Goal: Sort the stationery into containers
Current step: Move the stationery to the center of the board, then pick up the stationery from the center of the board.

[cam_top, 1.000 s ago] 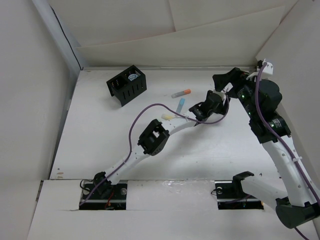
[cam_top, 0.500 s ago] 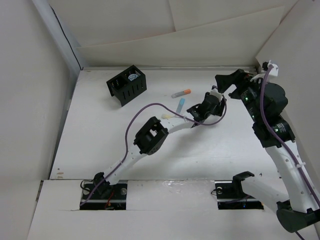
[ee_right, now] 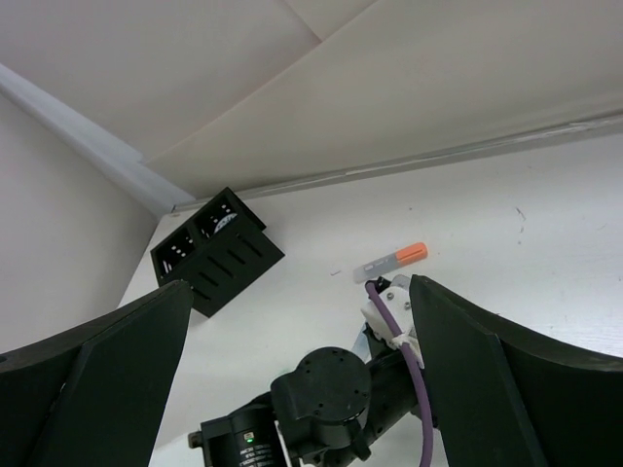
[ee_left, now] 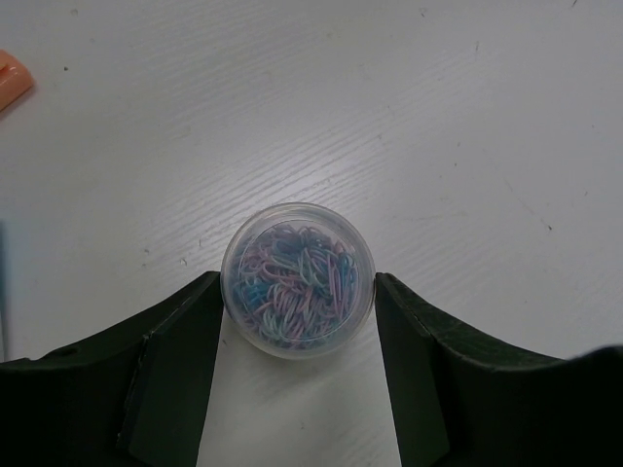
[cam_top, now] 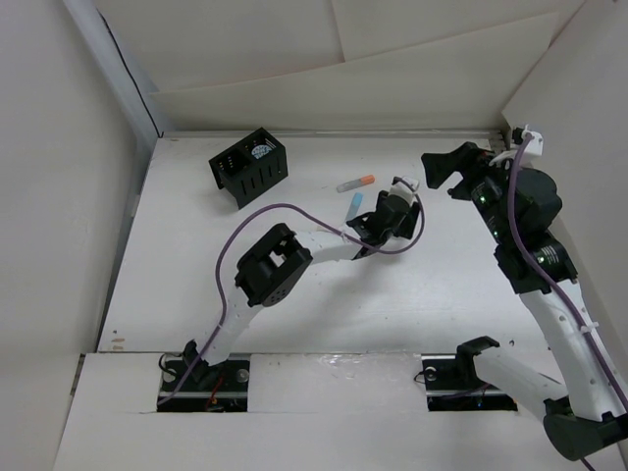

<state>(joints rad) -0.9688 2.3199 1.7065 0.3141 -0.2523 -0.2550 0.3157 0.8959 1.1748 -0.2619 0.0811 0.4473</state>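
Note:
My left gripper (cam_top: 386, 211) points down at the table, just right of the light blue stick (cam_top: 355, 204). In the left wrist view it (ee_left: 298, 292) is shut on a small round clear tub of coloured paper clips (ee_left: 298, 280), with a finger touching each side. The tub is hidden in the top view. The grey stick with the orange tip (cam_top: 355, 183) lies just beyond; its tip shows in the left wrist view (ee_left: 12, 78). The black slotted organiser (cam_top: 247, 167) stands at the far left. My right gripper (cam_top: 446, 167) is open and empty, held high (ee_right: 300, 292).
A round pale item lies in one organiser compartment (cam_top: 260, 149). White walls close in the table on the left, back and right. The left arm's elbow (cam_top: 265, 273) and purple cable arc over the middle of the table.
My left arm has swung left, carrying its gripper toward the light blue stick and covering the yellowish stick. The right gripper has barely moved.

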